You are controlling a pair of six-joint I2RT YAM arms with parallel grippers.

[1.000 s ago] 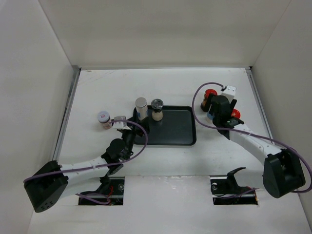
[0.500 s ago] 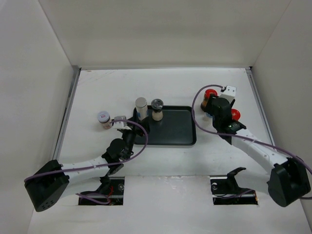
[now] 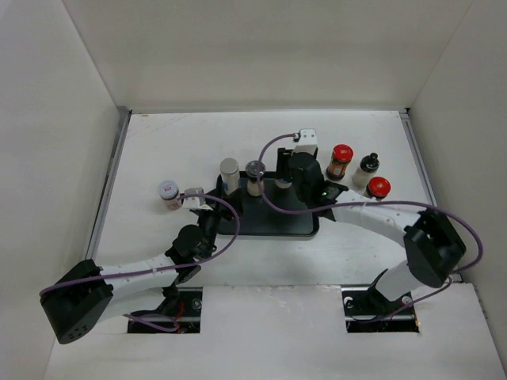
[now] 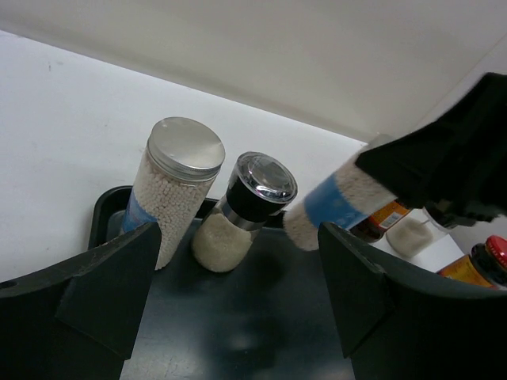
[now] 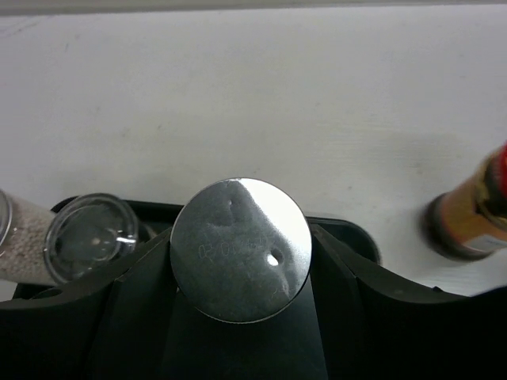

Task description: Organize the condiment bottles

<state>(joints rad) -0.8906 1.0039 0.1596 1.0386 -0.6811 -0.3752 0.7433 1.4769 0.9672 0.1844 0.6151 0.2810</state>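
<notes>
- The white table (image 3: 238, 134) sits inside white walls (image 3: 261, 55). The black tray (image 3: 277, 218) lies at its middle, with both arm bases on the near side of it.
- The left claw (image 4: 238, 245) hovers at the tray's left edge, its jaws apart with nothing between them.
- On the tray's far-left part stand the standing jar (image 4: 178, 186), silver-lidded and full of white grains, and the grinder (image 4: 249, 207) just to its right.
- The right claw (image 5: 241, 241) hangs over the tray's far edge and grips the held jar (image 4: 337, 199) by its silver lid. This jar leans beside the grinder; I cannot tell whether its base touches the tray.
- Left of the tray, apart from it, stands the pale-lidded jar (image 3: 168, 192).
- Right of the tray stand the low red-capped bottle (image 3: 379, 188), the black-capped bottle (image 3: 366, 169) and the tall red-capped bottle (image 3: 340, 161).
- A second ago the right claw was over that group to the right of the tray; it has since swung to the tray's far edge carrying a jar. The left arm and the jars on the tray's left have not moved.
- Bare tray floor shows across the tray's right half. Tabletop runs from the tray's far edge to the back wall, and a metal strip (image 3: 111, 182) lines the table edge left of the tray.
</notes>
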